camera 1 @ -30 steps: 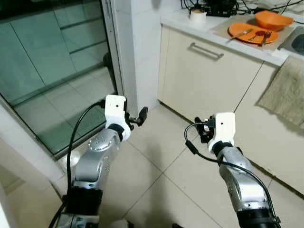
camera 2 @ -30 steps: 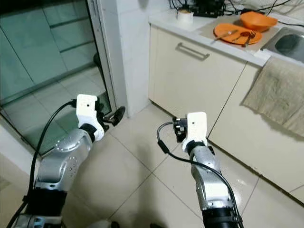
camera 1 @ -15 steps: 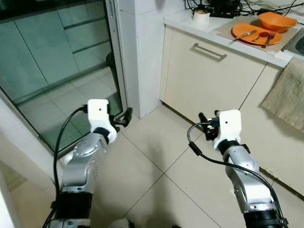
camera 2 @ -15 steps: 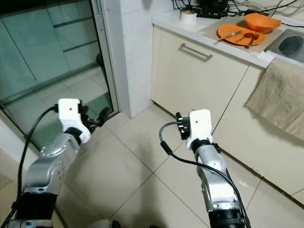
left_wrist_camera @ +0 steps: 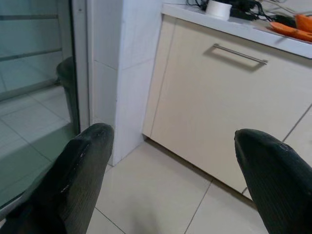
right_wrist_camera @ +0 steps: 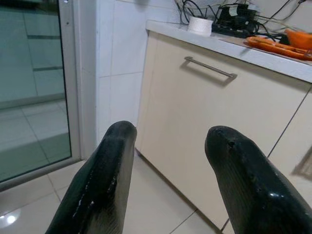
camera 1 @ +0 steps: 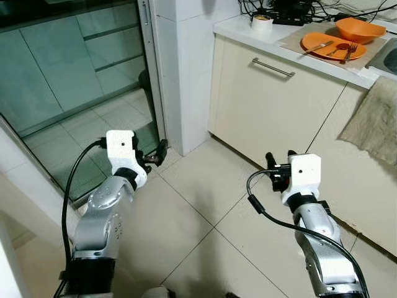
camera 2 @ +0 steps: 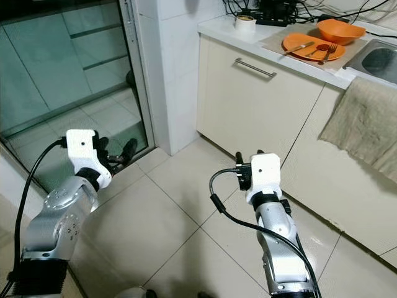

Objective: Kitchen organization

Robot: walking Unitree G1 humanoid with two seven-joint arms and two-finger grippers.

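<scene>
While both arms are raised over the pale tiled floor [camera 1: 205, 211], nothing is held by either; the left claw [camera 1: 159, 153] is seen at about 9 o'clock in the head views, near the foot of the glass sliding door [camera 1: 56, 81], and its two black fingers [left_wrist_camera: 80, 170] are shown spread wide in the left wrist view, with floor and cabinet visible between them; the right claw [camera 1: 280, 162] is seen at about 4 o'clock, in front of the cream cabinet [camera 1: 273, 105], and its fingers [right_wrist_camera: 105, 170] are likewise parted and empty, though set closer together than those of the left.

The counter [camera 1: 248, 31] is placed at 1 o'clock, well apart from both claws; an orange plate [camera 1: 329, 45] is laid on a beige mat [camera 1: 291, 38] there, with a fork [camera 1: 348, 48] and other cutlery resting on it; an orange bowl [camera 1: 356, 27] is set just beyond the plate, at its 1 o'clock side; a white cup [camera 1: 262, 22] is stood at the counter's near left corner, beside a tangle of black cables [camera 1: 279, 9]; a steel sink [camera 2: 378, 59] is partly seen at 2 o'clock; a beige towel [camera 1: 375, 121] is hung over the counter edge at 3 o'clock; a metal bar handle [camera 1: 273, 67] is fixed across the cabinet front.
</scene>
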